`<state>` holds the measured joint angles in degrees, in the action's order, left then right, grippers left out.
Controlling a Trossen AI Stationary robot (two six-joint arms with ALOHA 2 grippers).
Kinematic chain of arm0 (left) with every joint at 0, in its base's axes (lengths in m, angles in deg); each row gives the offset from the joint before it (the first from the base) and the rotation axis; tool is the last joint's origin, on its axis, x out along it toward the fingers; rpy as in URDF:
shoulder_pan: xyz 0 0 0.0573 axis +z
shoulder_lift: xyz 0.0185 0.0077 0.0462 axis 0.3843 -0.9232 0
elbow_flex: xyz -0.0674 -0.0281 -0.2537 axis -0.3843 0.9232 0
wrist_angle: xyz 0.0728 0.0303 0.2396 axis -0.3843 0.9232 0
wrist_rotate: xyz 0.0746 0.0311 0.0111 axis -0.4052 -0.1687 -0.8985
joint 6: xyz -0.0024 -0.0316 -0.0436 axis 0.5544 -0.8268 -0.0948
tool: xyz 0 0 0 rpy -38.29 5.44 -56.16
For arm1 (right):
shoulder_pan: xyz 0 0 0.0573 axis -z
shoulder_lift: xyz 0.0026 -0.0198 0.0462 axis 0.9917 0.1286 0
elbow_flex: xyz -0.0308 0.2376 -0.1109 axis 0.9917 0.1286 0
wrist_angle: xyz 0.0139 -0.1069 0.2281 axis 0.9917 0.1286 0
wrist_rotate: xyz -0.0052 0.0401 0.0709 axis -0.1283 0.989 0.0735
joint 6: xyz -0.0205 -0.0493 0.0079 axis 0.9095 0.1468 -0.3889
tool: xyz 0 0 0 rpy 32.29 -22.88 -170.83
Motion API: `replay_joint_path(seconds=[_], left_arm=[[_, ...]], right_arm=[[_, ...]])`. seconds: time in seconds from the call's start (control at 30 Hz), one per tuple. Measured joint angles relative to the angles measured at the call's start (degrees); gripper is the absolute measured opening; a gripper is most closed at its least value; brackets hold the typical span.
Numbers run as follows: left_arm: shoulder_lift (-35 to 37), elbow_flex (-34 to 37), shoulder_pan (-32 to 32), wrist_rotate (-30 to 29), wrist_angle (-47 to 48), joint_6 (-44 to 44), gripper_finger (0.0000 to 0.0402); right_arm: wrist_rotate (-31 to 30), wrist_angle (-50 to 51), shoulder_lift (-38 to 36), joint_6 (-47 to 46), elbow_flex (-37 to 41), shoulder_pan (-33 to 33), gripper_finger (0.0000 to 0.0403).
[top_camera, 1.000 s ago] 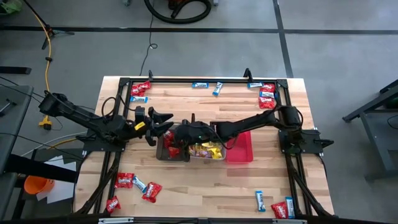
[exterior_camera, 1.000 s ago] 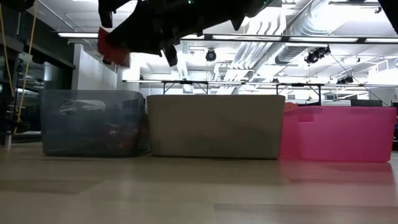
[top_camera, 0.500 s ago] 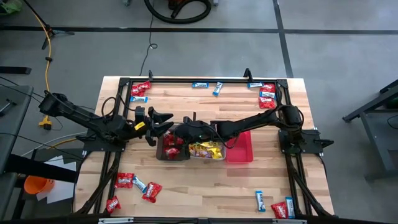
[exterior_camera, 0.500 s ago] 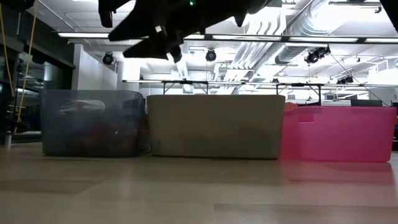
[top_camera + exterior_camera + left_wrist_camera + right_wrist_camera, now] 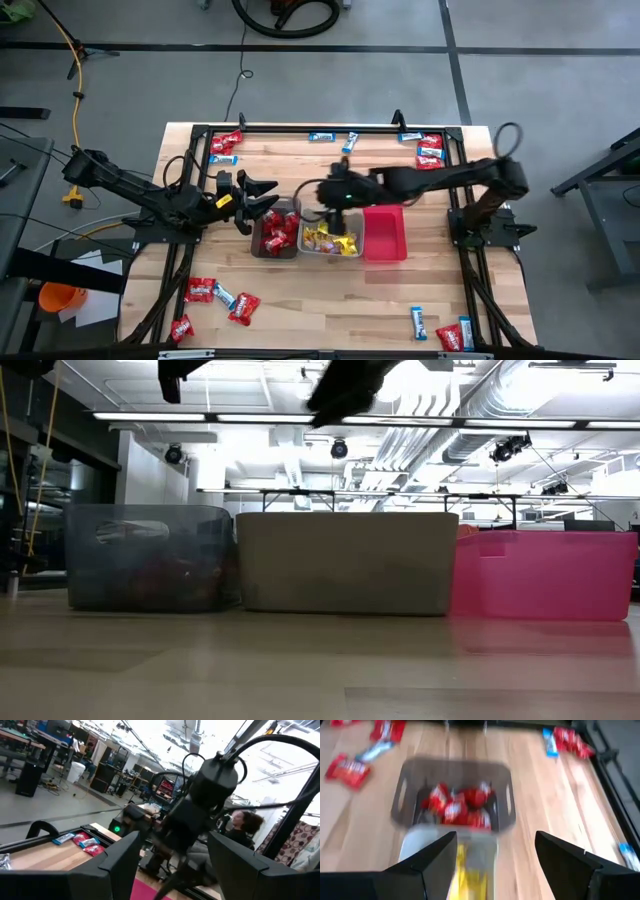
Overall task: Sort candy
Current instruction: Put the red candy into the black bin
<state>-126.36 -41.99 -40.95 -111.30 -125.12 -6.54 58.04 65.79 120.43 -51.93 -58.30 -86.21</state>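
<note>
High view: the right gripper [image 5: 322,192], fingers spread and empty, has pulled back to frame centre after releasing a red packet into the brown bin [image 5: 262,247]. The left gripper [image 5: 258,195] waits open. Loose candy [image 5: 215,294] remains lower left.

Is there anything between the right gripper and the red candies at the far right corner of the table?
Nothing visible blocks it. The right gripper hangs open above the bins; bare wood lies between it and those red candies.
</note>
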Motion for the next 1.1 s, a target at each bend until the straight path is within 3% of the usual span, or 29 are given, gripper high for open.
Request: replay_joint_path(seconds=[0.13, 0.27, 0.4, 0.57, 0.87, 1.1], left_arm=[[0.0, 0.0, 0.0, 0.0, 0.0, 0.0, 0.0218], [0.0, 0.0, 0.6, 0.2, 0.3, -0.1, 0.0218], [0.0, 0.0, 1.8, 0.2, 0.3, -0.1, 0.0218], [0.0, 0.0, 3.6, 0.3, 0.8, 0.0, 0.0218], [-0.1, 0.0, 4.9, 2.0, 0.9, -2.6, 0.0218], [-0.1, 0.0, 4.9, 2.1, 3.0, -4.6, 0.0218]], right_arm=[[-0.8, 8.5, -7.4, -2.5, 3.4, 0.0, 0.0264], [-2.9, 10.4, -16.4, -10.6, 13.8, -0.2, 0.0264], [-2.9, 5.4, -26.7, -23.6, 27.1, -2.1, 0.0264], [-3.5, -10.2, -36.2, -36.3, 39.3, -6.1, 0.0264], [-7.9, -29.9, -39.4, -41.2, 45.2, -6.5, 0.0264], [-8.6, -32.5, -39.3, -41.5, 45.2, -5.7, 0.0264]])
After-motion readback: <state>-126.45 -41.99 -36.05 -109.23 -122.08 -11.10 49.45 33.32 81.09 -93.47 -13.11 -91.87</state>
